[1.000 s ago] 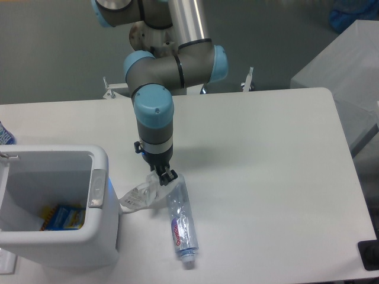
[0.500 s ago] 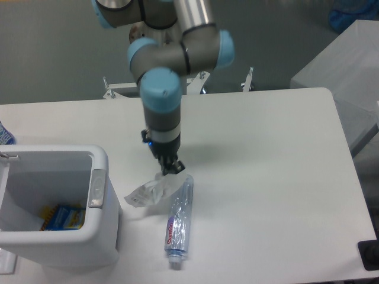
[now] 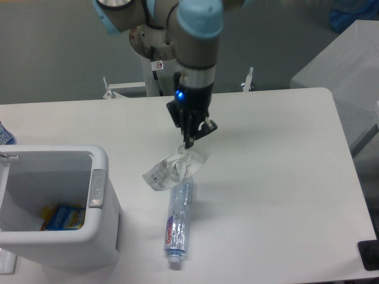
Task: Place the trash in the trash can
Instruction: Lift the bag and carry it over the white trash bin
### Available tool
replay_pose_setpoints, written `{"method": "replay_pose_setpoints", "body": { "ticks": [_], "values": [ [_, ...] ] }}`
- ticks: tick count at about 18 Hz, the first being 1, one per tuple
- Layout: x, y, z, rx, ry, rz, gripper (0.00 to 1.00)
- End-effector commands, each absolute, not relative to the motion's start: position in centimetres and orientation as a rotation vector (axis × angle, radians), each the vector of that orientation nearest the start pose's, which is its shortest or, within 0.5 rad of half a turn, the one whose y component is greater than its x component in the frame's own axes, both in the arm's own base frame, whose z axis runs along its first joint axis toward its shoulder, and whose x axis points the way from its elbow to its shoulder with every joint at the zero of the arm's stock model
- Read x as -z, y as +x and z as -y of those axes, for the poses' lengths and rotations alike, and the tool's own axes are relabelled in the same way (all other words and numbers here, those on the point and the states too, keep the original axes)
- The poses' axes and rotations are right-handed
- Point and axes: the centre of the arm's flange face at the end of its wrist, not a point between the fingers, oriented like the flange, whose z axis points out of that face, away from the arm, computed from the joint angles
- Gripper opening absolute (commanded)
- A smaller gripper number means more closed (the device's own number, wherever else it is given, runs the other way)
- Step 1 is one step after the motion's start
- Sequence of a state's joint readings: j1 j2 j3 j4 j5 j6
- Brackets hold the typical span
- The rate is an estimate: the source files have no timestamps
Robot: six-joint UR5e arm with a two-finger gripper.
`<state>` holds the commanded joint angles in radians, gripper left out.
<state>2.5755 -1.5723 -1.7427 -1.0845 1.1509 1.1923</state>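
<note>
White table (image 3: 278, 177) with rounded far corners, running across the whole view. At front left, a white bin (image 3: 59, 248), standing upright on the top near the front edge. Just right of it, apart from its wall, a clear bottle (image 3: 177, 222), lying flat on its side, cap toward the front edge, red-purple label near the cap end. At the far left edge, cut off by the frame, a small blue-printed thing (image 3: 3, 134), too little showing to name.

Hung from pincer (image 3: 190, 141): wrapper (image 3: 173, 168), above worktop (image 3: 272, 177). Lay just in front: bottle (image 3: 177, 222). Stood left of both, at worktop's near-left corner: trash can (image 3: 53, 207).
</note>
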Motion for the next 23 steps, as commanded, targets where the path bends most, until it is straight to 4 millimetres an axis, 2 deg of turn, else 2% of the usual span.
{"method": "replay_pose_setpoints", "body": {
  "ticks": [3, 5, 8, 11, 14, 15, 16, 18, 23],
  "values": [
    [-47.1, -33.7, -42.3, -0.073, -2.578, -0.194, 0.00],
    [-48.4, -33.8, -42.6, -0.055, -2.524, -0.184, 0.00],
    [-50.5, -33.8, -43.1, 0.041, -2.438, -0.013, 0.00],
    [-52.8, -34.0, -44.0, 0.057, -2.376, 0.135, 0.00],
    [-54.6, -31.8, -45.3, 0.053, -2.317, 0.192, 0.00],
    [-54.9, -30.3, -46.0, 0.065, -2.313, 0.167, 0.00],
    [-54.8, -28.8, -46.4, 0.075, -2.318, 0.136, 0.00],
    [-54.7, -27.5, -46.6, 0.086, -2.318, 0.114, 0.00],
    [-55.0, -23.6, -48.9, 0.126, -2.319, 0.015, 0.00]
  ]
}}
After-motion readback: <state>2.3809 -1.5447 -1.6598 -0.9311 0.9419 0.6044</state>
